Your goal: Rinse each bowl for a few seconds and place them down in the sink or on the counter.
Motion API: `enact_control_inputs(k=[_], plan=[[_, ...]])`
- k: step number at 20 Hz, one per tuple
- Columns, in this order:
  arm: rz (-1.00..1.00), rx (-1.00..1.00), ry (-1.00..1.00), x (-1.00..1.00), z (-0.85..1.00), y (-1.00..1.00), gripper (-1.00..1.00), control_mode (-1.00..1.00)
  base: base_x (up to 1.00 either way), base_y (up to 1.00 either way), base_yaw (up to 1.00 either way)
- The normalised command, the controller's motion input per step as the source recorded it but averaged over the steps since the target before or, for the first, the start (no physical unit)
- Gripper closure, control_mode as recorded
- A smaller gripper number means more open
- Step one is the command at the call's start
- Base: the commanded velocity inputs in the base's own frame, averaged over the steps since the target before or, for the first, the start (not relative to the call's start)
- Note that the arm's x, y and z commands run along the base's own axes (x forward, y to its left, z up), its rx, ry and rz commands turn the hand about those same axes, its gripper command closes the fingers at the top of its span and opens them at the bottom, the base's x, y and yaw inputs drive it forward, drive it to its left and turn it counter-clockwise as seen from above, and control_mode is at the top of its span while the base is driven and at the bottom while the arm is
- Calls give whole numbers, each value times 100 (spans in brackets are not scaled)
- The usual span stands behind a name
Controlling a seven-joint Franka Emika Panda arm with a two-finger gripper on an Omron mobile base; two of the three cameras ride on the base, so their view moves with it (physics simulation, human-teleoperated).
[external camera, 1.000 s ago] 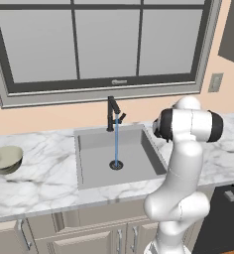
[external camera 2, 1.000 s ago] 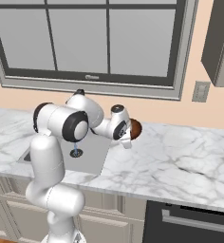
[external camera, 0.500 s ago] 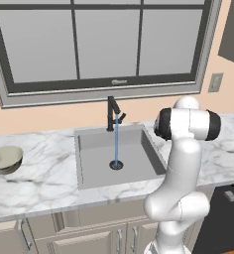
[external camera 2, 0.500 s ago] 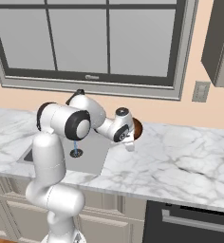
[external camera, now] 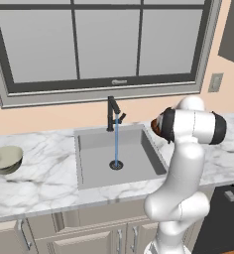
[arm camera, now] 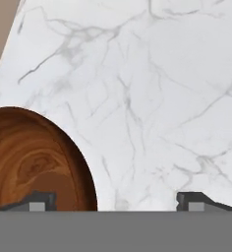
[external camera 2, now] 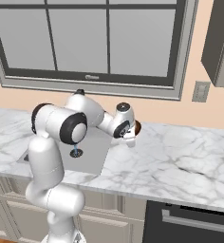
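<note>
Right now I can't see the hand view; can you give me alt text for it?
A dark reddish-brown wooden bowl sits at lower left on the white marble counter with grey veins. The gripper is open, one dark fingertip over the bowl, the other over bare marble. A beige strip shows at upper left.

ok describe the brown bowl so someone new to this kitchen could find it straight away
Start at the sink under the window, then move to the marble counter on its right. The brown bowl sits there beside the gripper. It is dark wood-grained reddish-brown; the other bowl, left of the sink, is pale greenish-beige.
</note>
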Motion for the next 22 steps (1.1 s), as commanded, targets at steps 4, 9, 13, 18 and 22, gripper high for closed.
enact_control_inputs(k=[4, 9, 13, 18, 22], plan=[[4, 0, -1, -15, 44, 10, -100, -100, 0, 0, 0], [9, 0, 0, -26, 60, 25, -100, -100, 0, 0, 0], [18, 0, 4, -26, 73, 42, -100, -100, 0, 0, 0], [20, 0, 8, -32, 77, 43, -100, -100, 0, 0, 0], [23, 0, 6, -41, 69, 41, -100, -100, 0, 0, 0]])
